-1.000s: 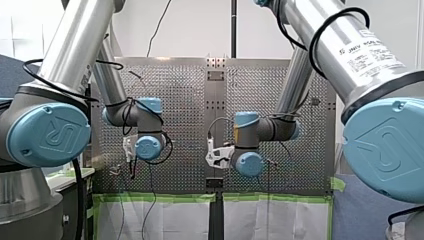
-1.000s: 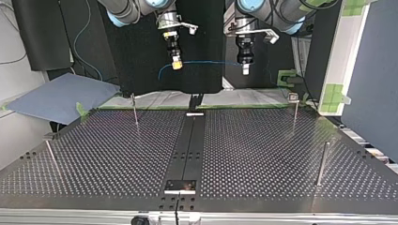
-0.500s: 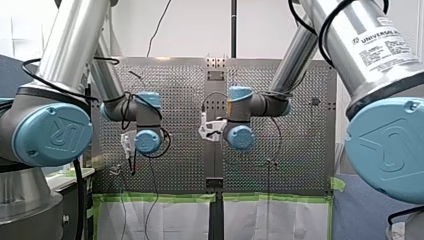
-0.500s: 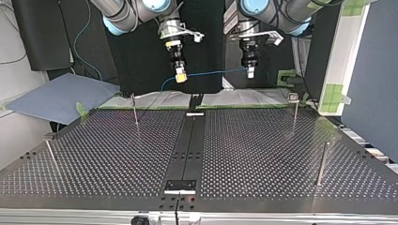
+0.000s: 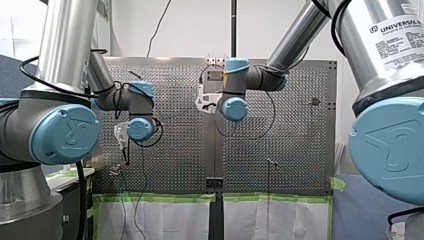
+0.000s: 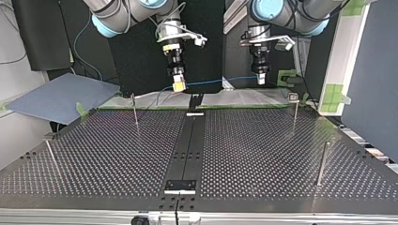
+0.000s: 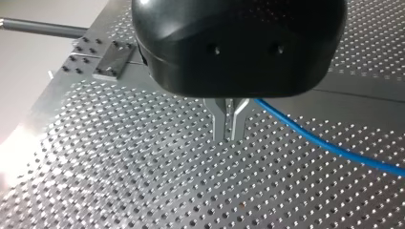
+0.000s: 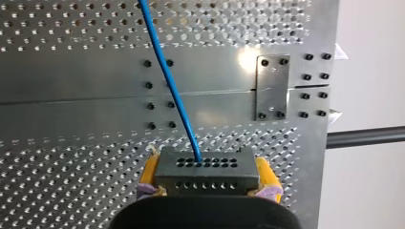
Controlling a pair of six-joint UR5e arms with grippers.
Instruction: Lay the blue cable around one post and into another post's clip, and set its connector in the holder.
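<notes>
Blue cable not traceable in the front view. Shows instead my left gripper (image 5: 121,136) hanging from a bent wrist over the left half of the table (image 5: 175,165), and my right gripper (image 5: 202,99) further out beside the centre strip, on a forearm reaching almost level from the right. Cannot tell the fingers' spacing there.

Top view: finds the blue cable (image 6: 220,81) strung in the air as a nearly level line between both grippers, well above the table (image 6: 263,140). Points my right gripper (image 6: 178,86) straight down at the view's left, yellow-tipped, and my left gripper (image 6: 261,79) straight down at the view's right, holding the line's other end. Stands a thin post (image 6: 135,110) on the table, below my right gripper.

Left wrist view: looks down past the black body at my left gripper (image 7: 228,123), metal fingers (image 7: 219,119) drawn narrow, pinching the blue cable (image 7: 334,149), which runs off sideways above the table (image 7: 119,167).

Right wrist view: has my right gripper (image 8: 205,177) clamped by its yellow pads (image 8: 149,172) on the connector (image 8: 205,171), a dark block, with the blue cable (image 8: 167,76) leaving its face and running ahead over the table (image 8: 71,57).
</notes>
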